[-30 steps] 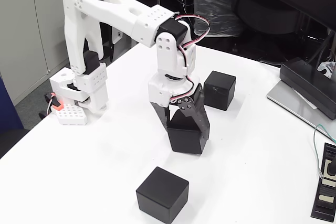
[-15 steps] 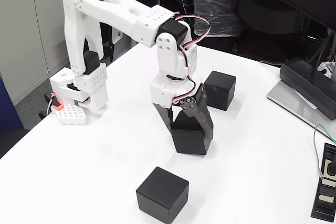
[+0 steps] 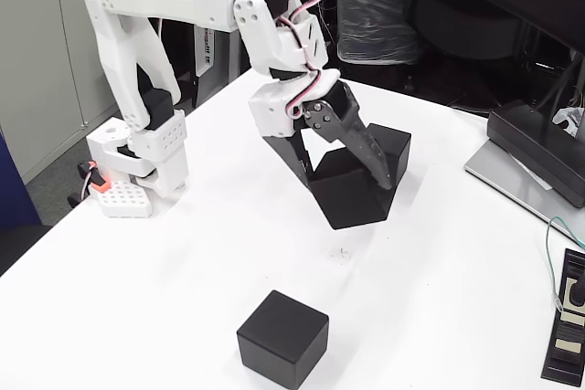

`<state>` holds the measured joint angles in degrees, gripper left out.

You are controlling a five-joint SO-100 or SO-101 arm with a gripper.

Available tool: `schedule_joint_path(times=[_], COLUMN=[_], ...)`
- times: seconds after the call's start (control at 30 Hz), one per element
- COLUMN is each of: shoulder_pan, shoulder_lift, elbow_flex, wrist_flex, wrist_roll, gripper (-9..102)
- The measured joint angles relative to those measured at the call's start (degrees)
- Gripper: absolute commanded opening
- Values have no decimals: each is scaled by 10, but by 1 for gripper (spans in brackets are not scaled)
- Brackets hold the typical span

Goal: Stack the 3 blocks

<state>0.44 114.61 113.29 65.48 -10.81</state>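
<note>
My gripper (image 3: pixel 352 191) is shut on a matte black block (image 3: pixel 352 196) and holds it tilted in the air above the middle of the white table (image 3: pixel 183 253). Partly hidden behind the held block, a second black block (image 3: pixel 395 145) rests on the table at the back. A third black block (image 3: pixel 282 338) sits on the table near the front edge, well below and left of the gripper.
The arm's white base (image 3: pixel 137 171) stands at the table's left edge. A dark grey device (image 3: pixel 539 148) on a silver laptop lies at the right edge. A small black gadget (image 3: pixel 567 331) with a cable sits at the front right.
The arm has risen and swung back, lifting the held block off the table and tilting it. The other two blocks have not moved.
</note>
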Motion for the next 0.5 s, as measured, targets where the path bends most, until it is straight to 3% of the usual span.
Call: schedule_joint_path(times=[0.23, 0.5], shoulder_pan=[-34, -127], shoulder_lift=[77, 105], elbow_flex=[-12, -155], wrist_flex=[39, 160], wrist_roll=[0, 0], gripper=[-1, -1])
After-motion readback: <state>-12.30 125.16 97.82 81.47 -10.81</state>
